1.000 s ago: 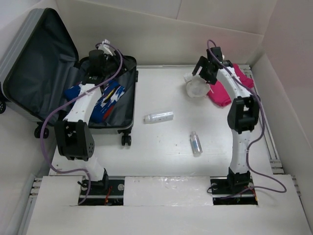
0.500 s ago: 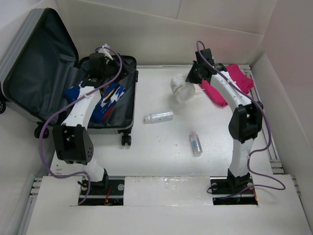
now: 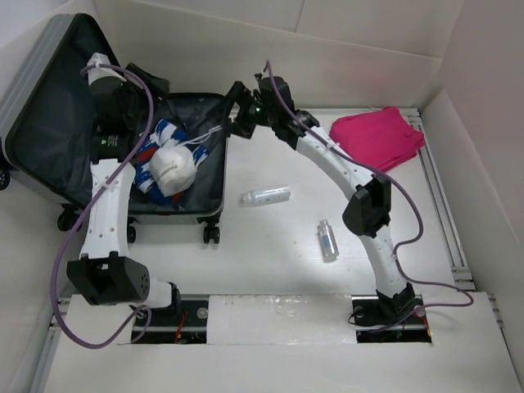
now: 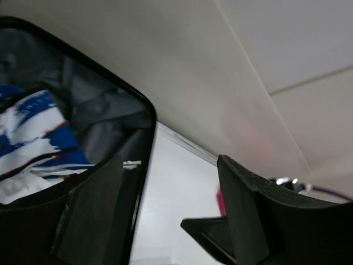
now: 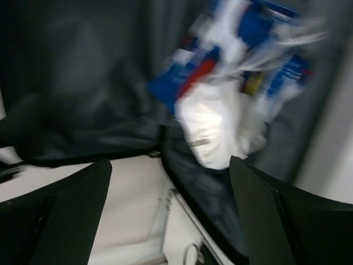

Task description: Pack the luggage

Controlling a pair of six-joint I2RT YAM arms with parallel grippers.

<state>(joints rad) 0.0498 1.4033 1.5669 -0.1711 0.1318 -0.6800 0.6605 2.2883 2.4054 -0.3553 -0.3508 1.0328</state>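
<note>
The luggage (image 3: 49,123) lies open at the far left with its lid leaning back. In its lined half lie a blue, white and red garment (image 3: 157,139) and a white bundle (image 3: 173,168) on top of it. My right gripper (image 3: 235,110) is open and empty over the suitcase's right rim. Its blurred wrist view (image 5: 171,215) shows the white bundle (image 5: 215,127) just beyond the fingers. My left gripper (image 3: 147,84) is open and empty, raised over the back of the suitcase. Its wrist view (image 4: 165,215) looks across the rim (image 4: 146,110) and the garment (image 4: 33,127).
A folded pink cloth (image 3: 378,135) lies at the far right. A clear bottle (image 3: 266,196) lies on the table mid-centre and a second small bottle (image 3: 327,239) nearer the right arm. White walls enclose the table at the back and the right.
My right arm swung left from the pink cloth with the white bundle and let it go; the bundle now lies in the suitcase. My left arm lifted back toward the lid.
</note>
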